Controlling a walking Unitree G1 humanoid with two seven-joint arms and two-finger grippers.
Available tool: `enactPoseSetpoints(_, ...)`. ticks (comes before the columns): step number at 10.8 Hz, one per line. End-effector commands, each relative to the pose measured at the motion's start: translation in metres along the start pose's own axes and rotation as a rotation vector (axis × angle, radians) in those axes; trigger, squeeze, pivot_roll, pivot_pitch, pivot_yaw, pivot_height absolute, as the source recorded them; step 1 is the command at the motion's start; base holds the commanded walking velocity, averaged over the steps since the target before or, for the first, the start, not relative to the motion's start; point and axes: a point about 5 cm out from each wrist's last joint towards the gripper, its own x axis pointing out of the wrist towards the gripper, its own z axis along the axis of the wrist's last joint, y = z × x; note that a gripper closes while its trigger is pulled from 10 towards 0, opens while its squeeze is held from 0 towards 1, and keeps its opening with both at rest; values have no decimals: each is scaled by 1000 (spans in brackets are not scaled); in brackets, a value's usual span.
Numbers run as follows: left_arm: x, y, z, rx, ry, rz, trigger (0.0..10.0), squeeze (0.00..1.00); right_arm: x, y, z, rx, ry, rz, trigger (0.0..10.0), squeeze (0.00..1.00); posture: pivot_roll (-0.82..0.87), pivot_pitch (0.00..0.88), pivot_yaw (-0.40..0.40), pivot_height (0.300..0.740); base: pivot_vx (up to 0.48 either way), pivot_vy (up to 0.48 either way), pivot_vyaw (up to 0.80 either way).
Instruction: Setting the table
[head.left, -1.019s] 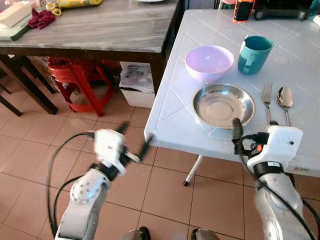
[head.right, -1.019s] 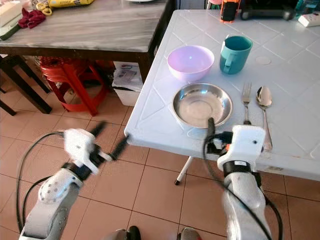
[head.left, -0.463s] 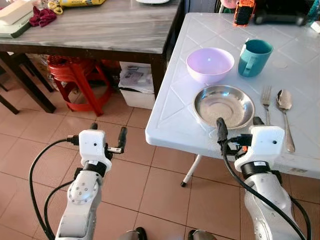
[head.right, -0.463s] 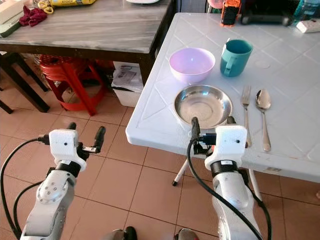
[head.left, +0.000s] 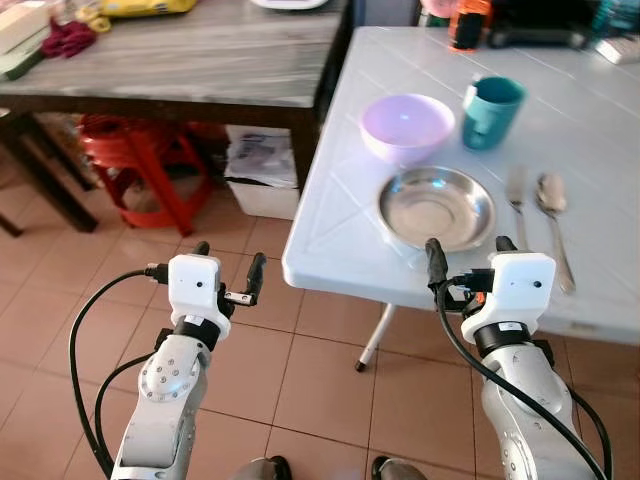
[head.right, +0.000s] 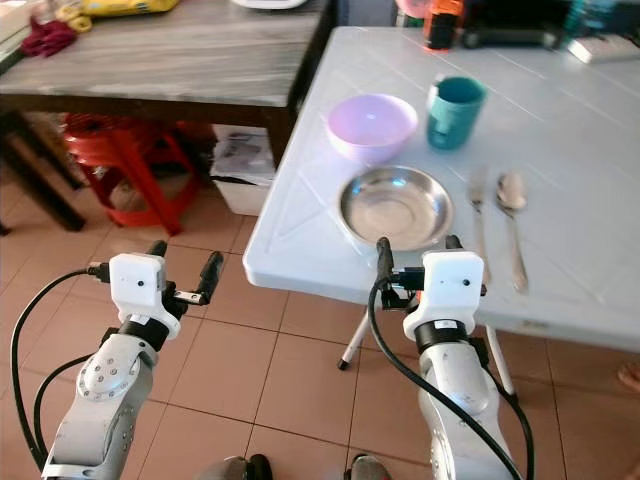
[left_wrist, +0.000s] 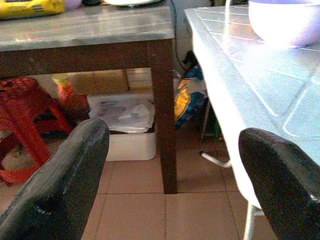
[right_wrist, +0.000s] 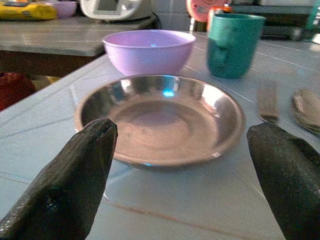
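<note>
A steel plate lies near the front edge of the white table. Behind it stand a purple bowl and a teal mug. A fork and a spoon lie to the plate's right. My right gripper hovers open at the table's front edge, just short of the plate, with nothing between its fingers. My left gripper is open and holds nothing. It hangs over the floor, left of the table's corner.
A wooden table stands at the back left, with a red stool and a white box beneath it. The white table's leg slants down to the tiled floor. Dark appliances sit at the table's far end.
My left gripper swung from a tilted, blurred pose to level and steadied. The right gripper moved a little to the left along the plate's rim. The whole view shifted slightly.
</note>
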Motion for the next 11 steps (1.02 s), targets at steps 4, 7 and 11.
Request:
enactPoseSetpoints(4, 0, -1, -5, -10, 28, -27, 10000, 0, -2, 2, -3, 6, -2, 12, 10000, 0, -66, 140, 85, 740, 0, -75, 0)
enactPoseSetpoints(7, -2, -2, -5, -22, 31, -35, 10000, 0, -2, 3, -3, 6, -3, 17, 10000, 0, -65, 146, 89, 740, 0, -404, 0)
enactPoseSetpoints(11, -2, -1, -6, -18, 38, -46, 10000, 0, -5, 3, -6, 7, 10, 10, 10000, 0, -67, 152, 94, 740, 0, -424, 0)
